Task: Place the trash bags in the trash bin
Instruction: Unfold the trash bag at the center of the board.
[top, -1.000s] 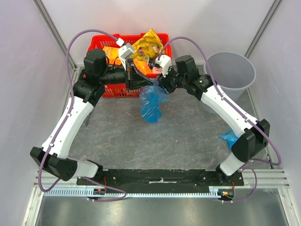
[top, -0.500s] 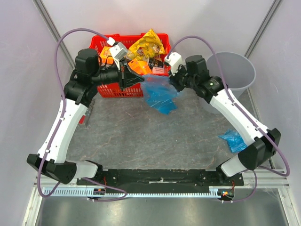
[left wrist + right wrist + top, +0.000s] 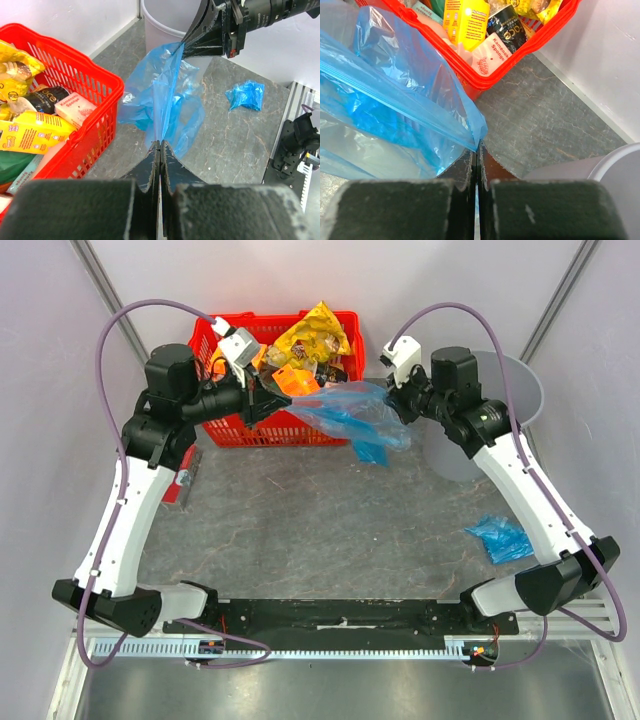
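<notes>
One blue trash bag (image 3: 357, 418) hangs stretched in the air between my two grippers, in front of the red basket. My left gripper (image 3: 297, 404) is shut on its left edge, and the film runs out from the closed tips (image 3: 160, 144). My right gripper (image 3: 394, 406) is shut on the opposite corner (image 3: 478, 144), just left of the grey trash bin (image 3: 528, 375). The bin's rim (image 3: 616, 167) shows at the lower right of the right wrist view. A second, crumpled blue trash bag (image 3: 500, 538) lies on the table at the right, also in the left wrist view (image 3: 245, 94).
A red mesh basket (image 3: 228, 430) full of snack packets, a yellow one (image 3: 315, 335) on top, stands at the back left. White walls close in on both sides and behind. The bin stands in the back right corner, partly behind my right arm.
Both arms have pulled apart and risen, spreading the hanging bag into a wide sheet. My right gripper closed on the bag's edge and moved right toward the bin.
</notes>
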